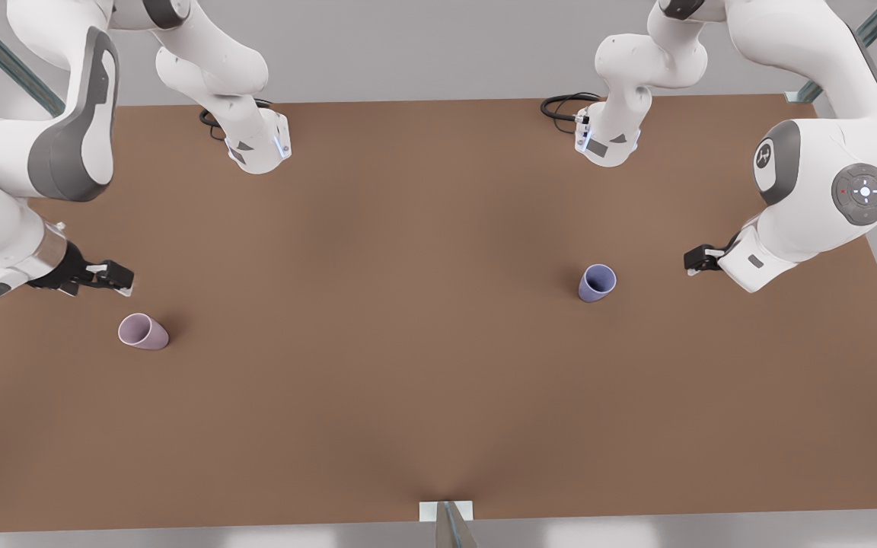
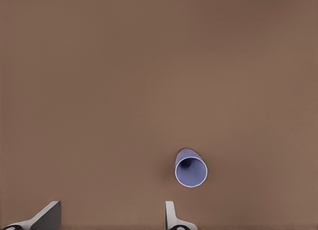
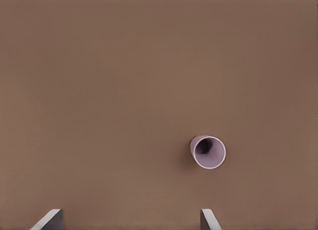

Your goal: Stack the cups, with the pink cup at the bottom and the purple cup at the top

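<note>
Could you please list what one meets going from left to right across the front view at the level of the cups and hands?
Right hand with open fingers, → pink cup → purple cup → left hand, all over the brown table.

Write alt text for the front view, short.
Two cups stand upright and far apart on a brown table: the pink cup at the front view's left, the purple cup at its right. The right gripper hangs open near the pink cup; the left gripper hangs near the purple one.
</note>
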Available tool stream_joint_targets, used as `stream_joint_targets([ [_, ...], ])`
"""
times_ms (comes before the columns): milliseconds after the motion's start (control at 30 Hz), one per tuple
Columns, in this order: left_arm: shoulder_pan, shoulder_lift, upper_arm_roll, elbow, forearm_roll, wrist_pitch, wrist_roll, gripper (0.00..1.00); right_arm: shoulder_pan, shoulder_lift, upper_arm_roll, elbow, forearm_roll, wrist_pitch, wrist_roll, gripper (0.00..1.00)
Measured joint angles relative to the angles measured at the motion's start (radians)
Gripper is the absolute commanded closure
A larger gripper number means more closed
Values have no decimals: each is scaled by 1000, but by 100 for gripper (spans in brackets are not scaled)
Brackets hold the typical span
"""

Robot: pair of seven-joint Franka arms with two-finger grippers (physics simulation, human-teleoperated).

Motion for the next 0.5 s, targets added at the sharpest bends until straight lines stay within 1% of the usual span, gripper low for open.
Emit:
stream_joint_targets([
  [67, 0, 0, 0, -1, 0, 2, -4, 0, 1, 5, 0, -1, 12, 0, 5, 0],
  [133, 0, 2, 0, -38, 0, 14, -4, 0, 0, 6, 0, -2, 2, 12, 7, 0],
  [167, 0, -1, 0, -46, 0, 16, -4, 0, -2, 19, 0, -3, 3, 32, 8, 0],
  [200, 3, -4, 0, -56, 0, 20, -4, 0, -2, 65, -2, -5, -1, 35, 9, 0],
  [300, 11, -23, 2, -88, -1, 33, -15, 0, -9, 106, -5, -3, -12, 39, 6, 0],
  [333, 8, -26, 1, -92, -1, 39, -15, 0, -40, 118, -6, -8, -5, 73, -1, 0],
  [433, 9, -26, 2, -98, -1, 40, -13, 0, -153, 167, -6, -26, 17, 75, -29, 0],
  [500, 7, -26, 2, -111, -1, 39, -15, 0, -172, 191, -6, -28, 21, 76, -60, 0],
])
